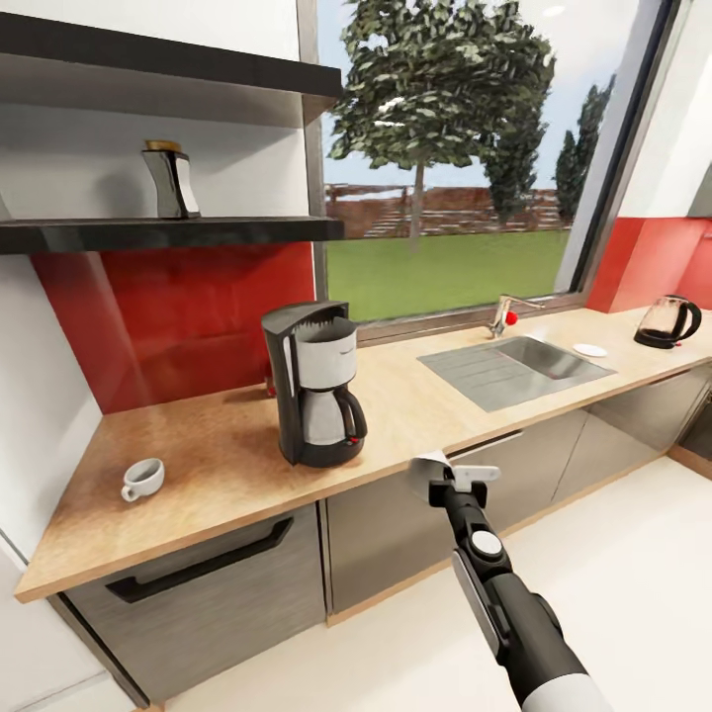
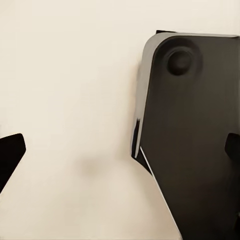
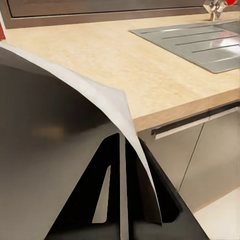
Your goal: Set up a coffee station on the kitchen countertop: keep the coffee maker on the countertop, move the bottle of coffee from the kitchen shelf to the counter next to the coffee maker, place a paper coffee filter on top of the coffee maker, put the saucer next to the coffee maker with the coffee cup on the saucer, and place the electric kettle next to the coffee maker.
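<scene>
Holding the paper coffee filter (image 1: 427,469), the right gripper (image 1: 442,488) is seen in the head view just short of the front edge of the kitchen countertop (image 1: 218,435), level with the cabinet fronts (image 1: 396,524). In the right wrist view the 2 dark fingers (image 3: 100,200) are closed together on a thin white sheet, the filter (image 3: 75,82), which curls up and away from the pincer and hides much of what lies past it.

Beyond the pincer and to its left, the coffee maker (image 1: 314,396) is recorded upright on the worktop, its carafe handle turned toward the robot. Further left of the pincer, near the end of the worktop, the coffee cup (image 1: 143,479) is noted, resting directly on the wood and well apart from the machine. Above and far left of the pincer, the bottle of coffee (image 1: 170,180) is found upright on the kitchen shelf (image 1: 168,232), against the white wall.

Ahead of the pincer and slightly to its right, a steel sink (image 1: 514,368) with a tap (image 1: 506,314) is set into the worktop. Past the sink on the pincer's right, the saucer (image 1: 590,350) lies flat on the worktop, and the electric kettle (image 1: 668,322) stands beyond it near the far end, apart from the saucer.

For the left pincer, the left wrist view shows 2 dark finger tips (image 2: 10,155) at opposite edges of the picture, spread wide with nothing between them, over pale floor and a dark part of the robot (image 2: 195,140).
</scene>
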Controlling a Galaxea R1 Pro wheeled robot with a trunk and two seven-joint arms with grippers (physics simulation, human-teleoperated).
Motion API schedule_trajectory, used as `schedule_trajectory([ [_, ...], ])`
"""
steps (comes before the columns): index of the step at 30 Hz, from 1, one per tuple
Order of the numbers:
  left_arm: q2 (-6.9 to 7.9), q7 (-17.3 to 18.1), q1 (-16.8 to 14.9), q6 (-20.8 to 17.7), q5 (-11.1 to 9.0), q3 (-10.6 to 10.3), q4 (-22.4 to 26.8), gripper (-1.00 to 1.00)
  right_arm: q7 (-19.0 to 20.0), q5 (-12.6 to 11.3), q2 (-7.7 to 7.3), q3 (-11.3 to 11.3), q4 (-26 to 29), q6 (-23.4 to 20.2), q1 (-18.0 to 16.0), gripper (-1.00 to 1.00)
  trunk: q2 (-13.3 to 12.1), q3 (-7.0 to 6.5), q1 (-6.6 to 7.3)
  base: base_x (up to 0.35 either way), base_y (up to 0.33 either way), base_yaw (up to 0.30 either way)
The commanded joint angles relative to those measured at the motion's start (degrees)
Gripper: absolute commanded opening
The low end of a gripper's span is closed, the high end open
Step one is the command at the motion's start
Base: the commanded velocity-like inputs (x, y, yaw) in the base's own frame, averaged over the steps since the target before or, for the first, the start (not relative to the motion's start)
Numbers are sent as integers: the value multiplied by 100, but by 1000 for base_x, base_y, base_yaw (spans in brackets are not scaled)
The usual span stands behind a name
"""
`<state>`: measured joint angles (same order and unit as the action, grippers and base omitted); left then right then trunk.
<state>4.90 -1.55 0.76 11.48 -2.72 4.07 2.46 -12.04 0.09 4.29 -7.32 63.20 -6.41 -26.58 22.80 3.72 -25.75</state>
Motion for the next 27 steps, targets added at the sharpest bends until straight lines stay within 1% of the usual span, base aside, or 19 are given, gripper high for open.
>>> schedule_trajectory([
  [1, 8, 14, 3, 4, -15, 24, 5, 100, -35, -27, 1, -16, -10, -33, -5, -100, 12, 11, -4, 0, 1, -10],
  [2, 17, 17, 3, -1, -9, 15, 0, 100, -37, -35, 8, -19, -23, -36, -5, -100, 12, 11, -4, 0, 0, -6],
  [3, 29, 20, 4, -34, 0, 3, -5, 100, -40, -44, 54, -19, -16, -74, -5, -100, 12, 11, -4, 0, 0, -3],
  [5, 39, 22, 5, -135, 10, -13, -7, 100, -47, -49, 179, -26, 87, -341, -8, -100, 12, 11, -4, 0, 0, -2],
  [6, 41, 22, 6, -163, 13, -20, -7, 100, -48, -50, 211, -27, 148, -461, -11, -100, 12, 11, -4, 0, 0, -1],
  [7, 44, 23, 10, -215, 21, -31, -11, 100, -53, -49, 268, -29, 306, -752, -15, -100, 12, 11, -4, 0, 0, 0],
  [8, 51, 23, 24, -273, 37, -43, -16, 100, -61, -51, 339, -31, 604, -1241, -25, -100, 12, 11, -4, 0, 0, 0],
  [9, 61, 21, 53, -295, 46, -47, -26, 100, -64, -52, 371, -31, 871, -1583, -40, -100, 12, 11, -4, 0, 0, 0],
  [10, 87, 10, 93, -316, 54, -51, -47, 100, -67, -52, 401, -32, 1253, -2008, -73, -100, 12, 11, -4, 0, 0, 0],
  [11, 101, 8, 105, -319, 55, -52, -57, 100, -69, -51, 407, -32, 1375, -2150, -102, -100, 12, 11, -4, 0, 0, 0],
  [12, 124, 4, 122, -326, 57, -53, -78, 100, -73, -50, 416, -32, 1556, -2384, -163, -100, 12, 11, -4, 0, 0, 0],
  [13, 151, 0, 137, -328, 59, -54, -113, 100, -76, -46, 431, -32, 1714, -2681, -288, -100, 12, 11, -4, 0, 0, 0],
  [16, 165, -2, 148, -330, 64, -59, -147, 100, -78, -32, 445, -20, 1816, -3158, -632, -100, 12, 11, -4, 0, 0, 0],
  [19, 174, -3, 151, -330, 65, -61, -169, 100, -86, -28, 449, -6, 1834, -3551, -955, -100, 12, 11, -4, 0, 0, 0],
  [21, 172, -3, 152, -330, 65, -63, -173, 100, -103, -27, 449, 12, 1844, -3685, -1095, -100, 12, 11, -4, 0, 0, 0],
  [23, 170, -3, 152, -330, 64, -63, -175, 100, -125, -27, 449, 41, 1847, -3977, -1357, -100, 12, 11, -4, 0, 0, 0],
  [24, 170, -8, 152, -332, 64, -64, -178, 100, -134, -27, 453, 150, 1822, -4468, -1704, -100, 12, 11, -4, 0, 0, 0],
  [25, 170, -6, 152, -331, 63, -64, -182, 100, -137, -27, 466, 306, 1708, -4842, -1987, -100, 12, 11, -4, 0, 0, 0],
  [27, 165, -7, 152, -330, 62, -64, -183, 100, -146, -28, 506, 524, 1385, -5138, -2354, -100, 12, 11, -4, 0, 0, 0],
])
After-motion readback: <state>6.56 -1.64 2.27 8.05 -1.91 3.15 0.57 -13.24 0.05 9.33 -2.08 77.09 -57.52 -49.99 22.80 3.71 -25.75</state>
